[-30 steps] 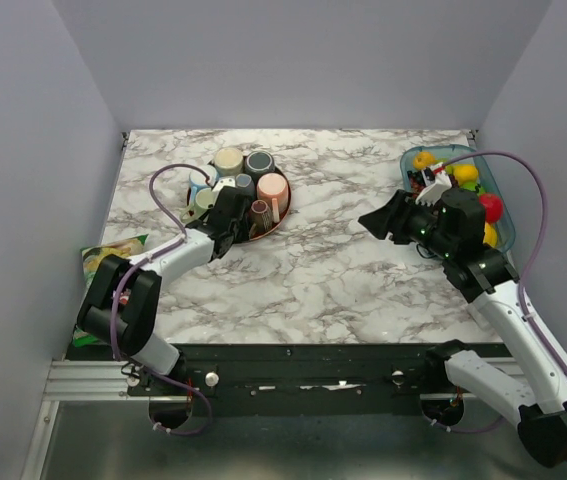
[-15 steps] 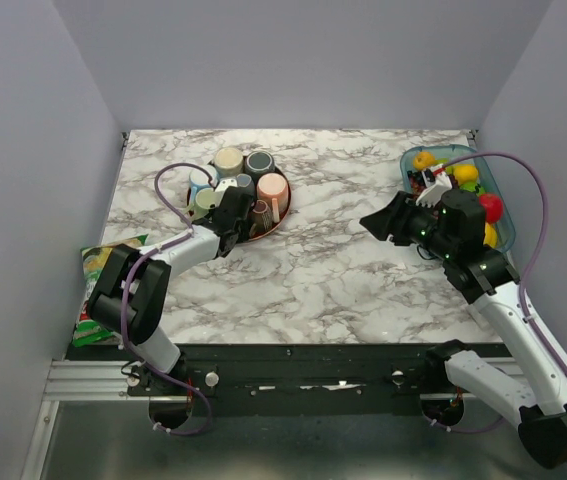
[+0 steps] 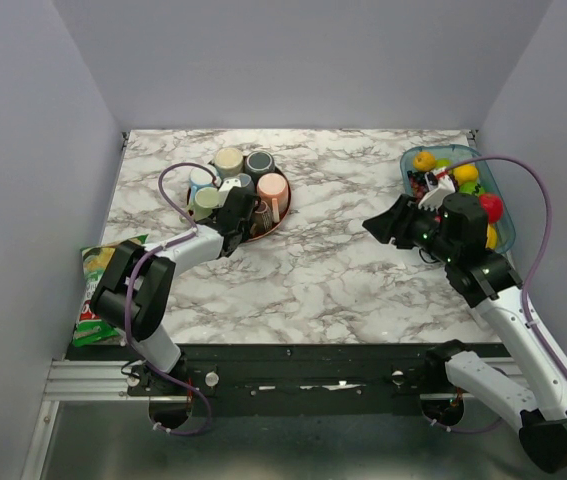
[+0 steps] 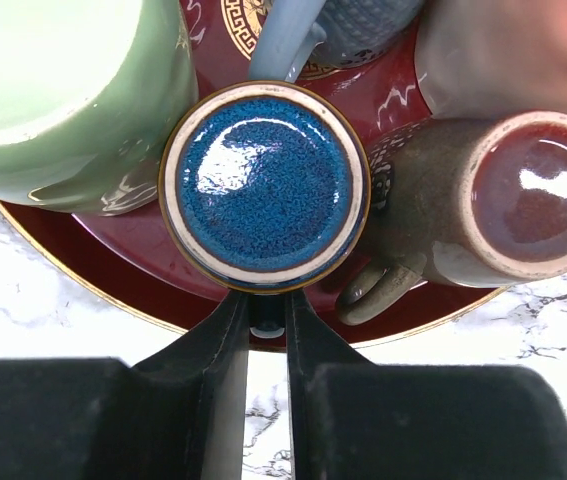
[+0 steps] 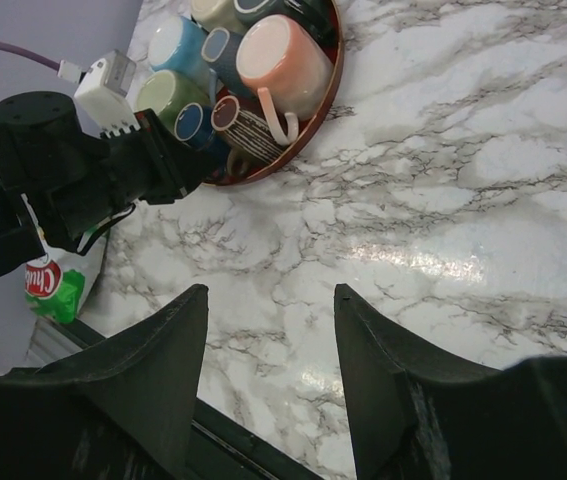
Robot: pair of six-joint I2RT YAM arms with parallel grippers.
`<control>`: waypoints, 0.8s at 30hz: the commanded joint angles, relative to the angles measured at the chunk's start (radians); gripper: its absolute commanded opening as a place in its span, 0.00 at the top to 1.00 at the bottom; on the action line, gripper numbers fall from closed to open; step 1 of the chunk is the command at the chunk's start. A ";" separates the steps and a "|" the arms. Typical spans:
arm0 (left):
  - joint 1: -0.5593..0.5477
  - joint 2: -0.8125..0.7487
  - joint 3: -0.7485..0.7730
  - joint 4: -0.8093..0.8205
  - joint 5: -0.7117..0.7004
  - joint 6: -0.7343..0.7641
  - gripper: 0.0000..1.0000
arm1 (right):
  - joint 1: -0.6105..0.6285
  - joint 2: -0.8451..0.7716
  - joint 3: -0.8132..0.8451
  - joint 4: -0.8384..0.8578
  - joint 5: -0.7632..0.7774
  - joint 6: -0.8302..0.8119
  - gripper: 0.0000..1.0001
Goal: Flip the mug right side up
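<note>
Left fingers (image 4: 233, 320) farther in, tight on blue mug (image 4: 265, 182)

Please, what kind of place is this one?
Probably a robot test cell, not a home: plain grey walls enclose a marble-patterned table with a red tray of mugs and a teal bin.

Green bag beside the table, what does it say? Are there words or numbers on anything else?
Looks like "OY": white letters on a red patch on the green bag, in the right wrist view; the rest of the word is hidden.
Top view, same bag: print too small to read.
Blue mug and red plate: no words; the plate has only a gold pattern.
</note>
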State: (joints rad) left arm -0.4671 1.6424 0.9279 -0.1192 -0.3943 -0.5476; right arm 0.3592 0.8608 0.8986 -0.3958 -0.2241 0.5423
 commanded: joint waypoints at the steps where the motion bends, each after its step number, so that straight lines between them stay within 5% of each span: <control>1: 0.004 0.019 0.019 0.006 -0.057 -0.011 1.00 | 0.006 -0.014 -0.020 -0.017 0.034 0.001 0.39; 20: -0.062 -0.216 0.026 -0.108 -0.084 -0.009 1.00 | 0.006 -0.051 -0.044 -0.015 0.052 0.027 0.38; 24: -0.071 -0.292 0.031 -0.157 -0.089 -0.012 1.00 | 0.006 -0.062 -0.050 -0.012 0.048 0.033 0.29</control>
State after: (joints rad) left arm -0.5270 1.4391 0.9310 -0.2394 -0.4259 -0.5472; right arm 0.3592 0.8173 0.8650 -0.4053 -0.1959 0.5613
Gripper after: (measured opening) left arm 0.238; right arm 0.647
